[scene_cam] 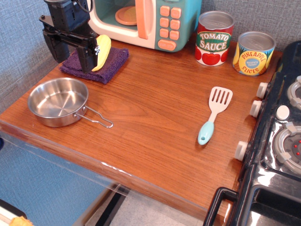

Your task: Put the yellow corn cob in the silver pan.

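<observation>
- Gripper [95, 52] is open beside the corn [102, 52], which rests on the purple cloth [113, 63], long axis near upright.
- Pan [40, 112] lies nearer the camera, just beside the cloth; corn not yet over it.

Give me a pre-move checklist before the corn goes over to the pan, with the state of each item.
1. Corn in the claw: not yet, it rests on the purple cloth beside the open fingers.
2. Grip firm: not yet, the fingers are open.
3. Corn clear of the cloth: not yet, it still rests on the cloth.
4. Pan empty and upright: ok, nothing lies inside.
5. Path to the pan: ok, bare wood between cloth and pan; the microwave stands behind.
6. Spatula and cans out of the way: ok, they are far to the other side.
</observation>
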